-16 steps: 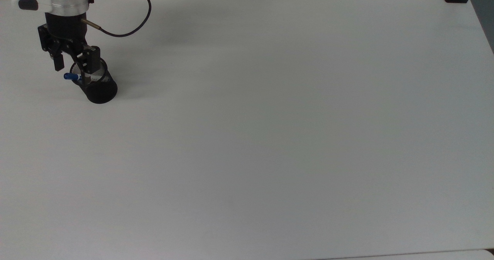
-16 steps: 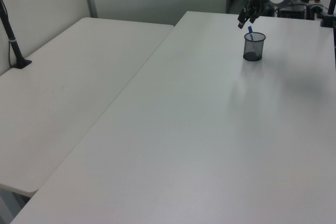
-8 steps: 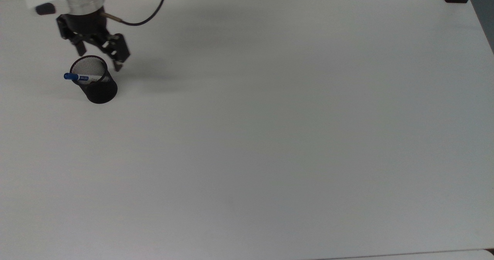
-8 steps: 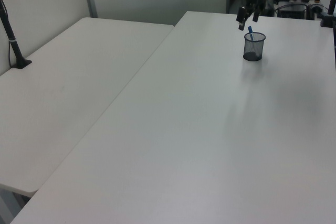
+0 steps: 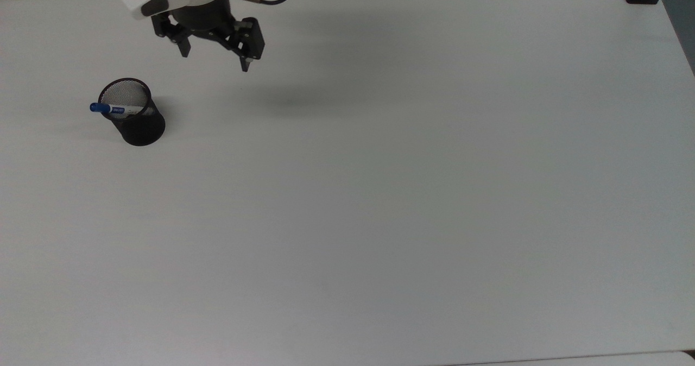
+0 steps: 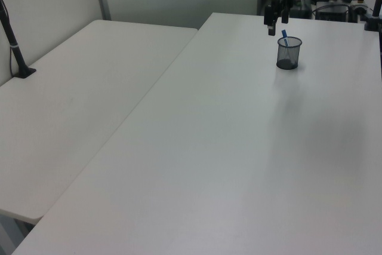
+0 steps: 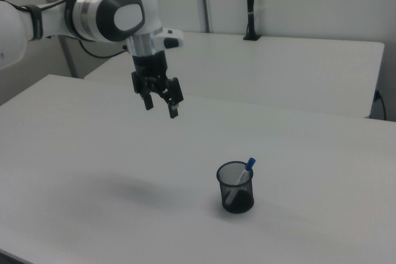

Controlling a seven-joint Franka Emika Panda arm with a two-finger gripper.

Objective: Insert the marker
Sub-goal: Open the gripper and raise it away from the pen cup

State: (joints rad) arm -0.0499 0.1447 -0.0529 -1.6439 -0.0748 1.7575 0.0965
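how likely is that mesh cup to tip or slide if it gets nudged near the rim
The mesh cup looks light, being thin open mesh, so it would probably slide easily on the smooth table. It stands taller than wide, and the marker leans against one side of its rim, so a high nudge might tip it.

The counter [image 5: 380, 203] is smooth, matt white. The cup [image 5: 134, 117] is black wire mesh. The marker [image 5: 117, 109] looks like smooth white and blue plastic. The claw [image 5: 216, 59] is matt black below a glossy white arm shell [image 7: 117, 13].
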